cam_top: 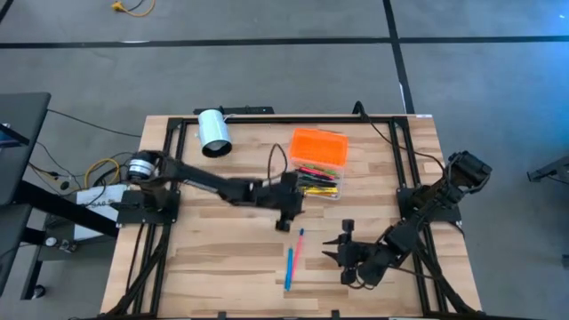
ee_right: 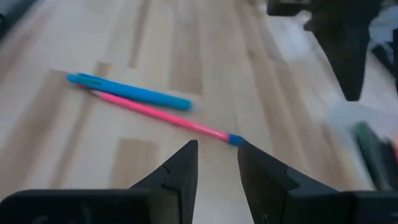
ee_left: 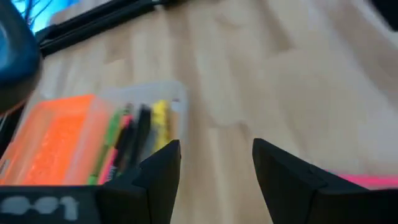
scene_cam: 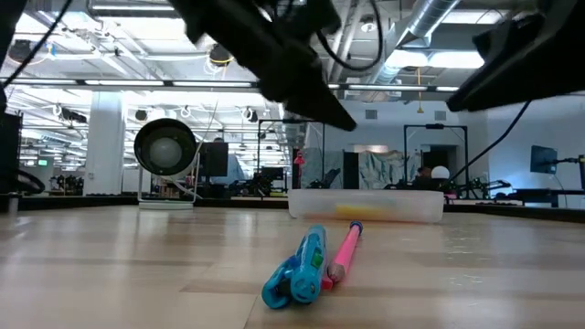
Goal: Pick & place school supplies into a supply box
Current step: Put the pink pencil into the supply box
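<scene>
High view first: we see the supply box [cam_top: 318,164] a little above the middle of the picture. It is a small clear box, and its bright orange lid [cam_top: 319,147] lies open on the upper side. Its long side runs left to right, tipped down a bit to the right. Inside the clear part lie thin pens [cam_top: 318,184] in yellow, pink, green and black, all lined up along the box.

Below the box, well apart from it, two more supplies lie on the wooden table [cam_top: 213,267]. A blue pen [cam_top: 289,268] and a pink pencil [cam_top: 297,252] lie side by side, touching or almost touching. Both point up and down in the picture, leaning a little to the right at the top.

We see the left gripper [cam_top: 286,206] just below the lower left corner of the box. Its fingers [ee_left: 163,171] are spread apart and hold nothing.

We see the right gripper [cam_top: 342,249] at the lower right, near the two pens. Its fingers [ee_right: 180,168] stand partly apart and hold nothing.

A white cylinder [cam_top: 213,132] lies at the upper left of the table.
</scene>
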